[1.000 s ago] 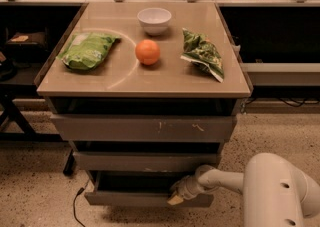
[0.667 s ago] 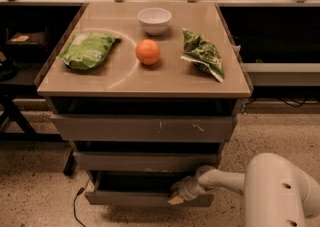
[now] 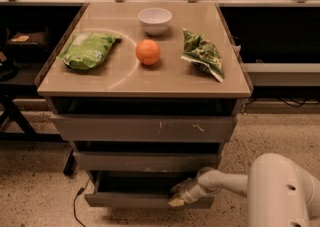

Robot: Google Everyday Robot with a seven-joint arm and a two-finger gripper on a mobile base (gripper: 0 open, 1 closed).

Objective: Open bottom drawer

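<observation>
Nearest the viewer, below the counter's front right corner, stood the robot's pale rounded body (image 3: 282, 191). Its arm (image 3: 225, 182) reached left to the gripper (image 3: 176, 199), which sat at the top lip of the bottom drawer (image 3: 130, 200), right of the middle. Whether the gripper was clamped on that lip or only resting against it could not be told.

The bottom drawer, the slimmest of three, stood partly out beneath the counter's front edge, with a dark gap behind its plain front.

The hold looked off-centre, so the pull probably needed to run straight out, square to the front edge and level, to keep the tray from skewing. The speckled floor (image 3: 40, 191) in front lay open. A black cable (image 3: 77, 202) trailed below the front left corner, and the robot's own body was the nearest obstacle.

Above were the middle drawer (image 3: 145, 161) and the scratched top drawer (image 3: 142, 128).

On the counter (image 3: 125, 78) lay a green bag (image 3: 87, 49) near the left edge, an orange (image 3: 148, 52) at centre, a leafy packet (image 3: 202, 53) near the right edge, and a white bowl (image 3: 155, 20) towards the far edge.
</observation>
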